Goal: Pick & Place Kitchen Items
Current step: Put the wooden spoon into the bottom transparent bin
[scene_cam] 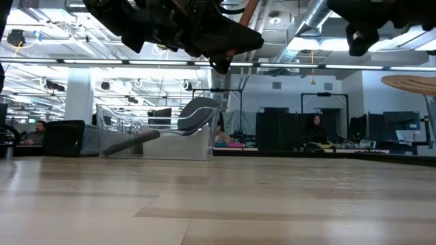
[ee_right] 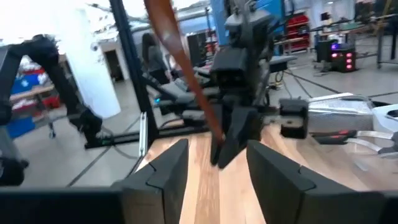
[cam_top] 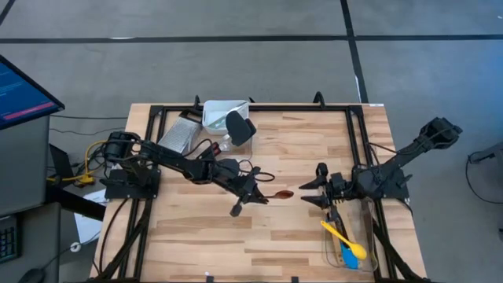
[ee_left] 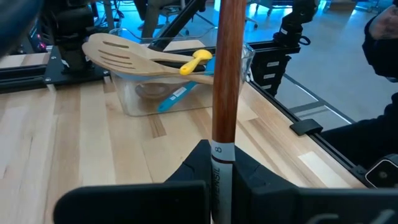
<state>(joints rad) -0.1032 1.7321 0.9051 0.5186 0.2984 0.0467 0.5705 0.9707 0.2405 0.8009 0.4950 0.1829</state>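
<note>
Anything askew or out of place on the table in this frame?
Yes: in the clear plastic tub near the right arm, the slotted wooden turner and yellow silicone spoon poke over the rim at a tilt. The left gripper holds a brown wooden-handled utensil above the table.

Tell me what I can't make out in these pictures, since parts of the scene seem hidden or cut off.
- Low view: the left gripper and right gripper are cut off by the top edge.
- Left wrist view: the wooden-handled utensil runs off the top edge, so its head is unseen.
- High view: items in the far tub are too small to identify.
</note>
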